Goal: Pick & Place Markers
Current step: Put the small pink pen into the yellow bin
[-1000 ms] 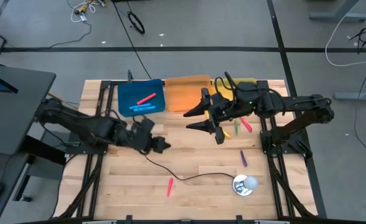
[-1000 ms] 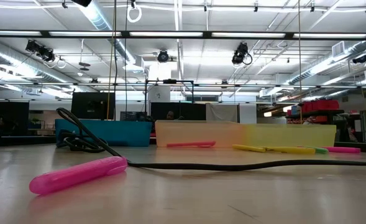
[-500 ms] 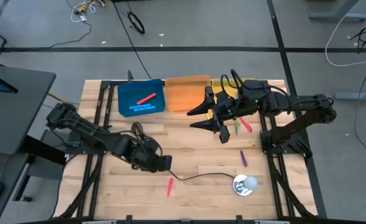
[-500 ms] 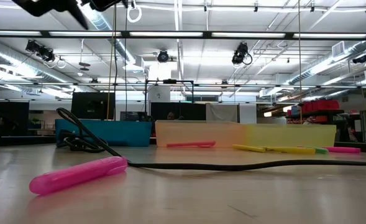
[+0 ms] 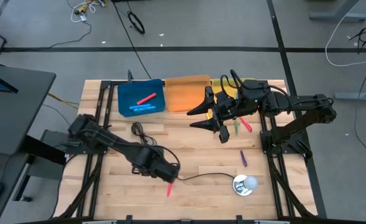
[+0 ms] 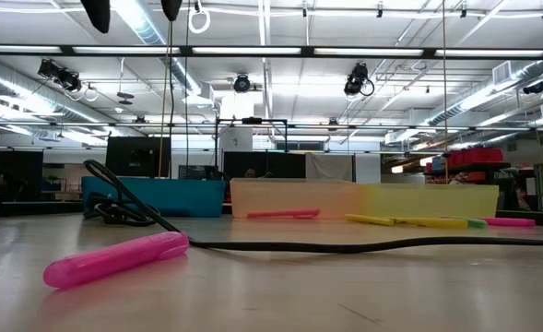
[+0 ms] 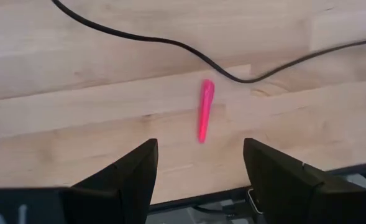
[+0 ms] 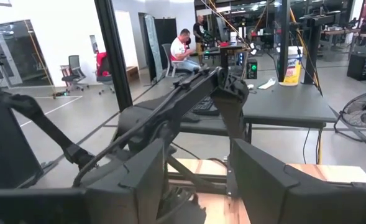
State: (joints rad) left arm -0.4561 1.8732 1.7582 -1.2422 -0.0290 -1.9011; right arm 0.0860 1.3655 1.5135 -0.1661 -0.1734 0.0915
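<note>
The left gripper (image 5: 170, 175) hangs in the lower middle of the high view, its fingers (image 7: 130, 177) spread apart and holding nothing, directly above a pink marker (image 7: 205, 109) that lies flat on the wooden table (image 5: 201, 155); in the left wrist view that marker sits between the two dark fingers, clear of both. A thin black cable (image 5: 201, 177) runs just beside it. The right gripper (image 5: 198, 118) waits in the upper middle of the high view, jaws parted and empty, near the orange tray (image 5: 183, 93). Just right of it lie green and pink markers (image 5: 242, 126), with a purple marker (image 5: 243, 158) lower down. A red marker (image 5: 146, 98) rests in the blue tray (image 5: 125, 93) at upper left of centre. A round silver-white object (image 5: 245, 184) sits at lower right.
</note>
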